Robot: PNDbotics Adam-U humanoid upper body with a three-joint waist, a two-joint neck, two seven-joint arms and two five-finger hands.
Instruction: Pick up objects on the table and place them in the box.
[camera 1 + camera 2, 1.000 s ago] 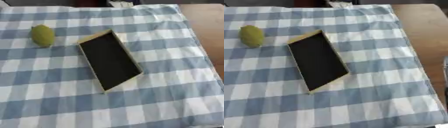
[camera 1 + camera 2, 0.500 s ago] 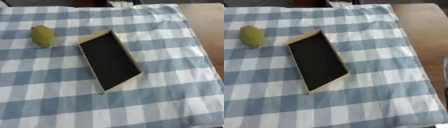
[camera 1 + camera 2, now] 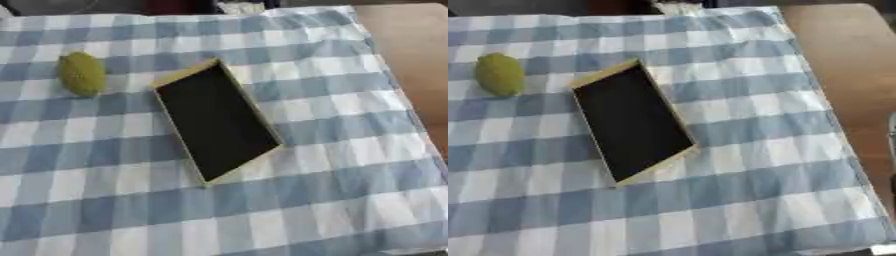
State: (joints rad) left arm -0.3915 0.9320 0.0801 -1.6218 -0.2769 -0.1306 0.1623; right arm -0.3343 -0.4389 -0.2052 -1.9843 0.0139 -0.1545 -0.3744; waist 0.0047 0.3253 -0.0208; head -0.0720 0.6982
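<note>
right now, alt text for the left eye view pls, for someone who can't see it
A shallow tan box with a dark, empty inside lies askew on a blue-and-white checked cloth. A green lumpy fruit sits apart, up and left. No robot hand shows.

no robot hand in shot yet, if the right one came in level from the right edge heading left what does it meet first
Probably the box, after bare table and checked cloth. The green object lies beyond it. Neither robot hand shows, so its real heading is unknown.
</note>
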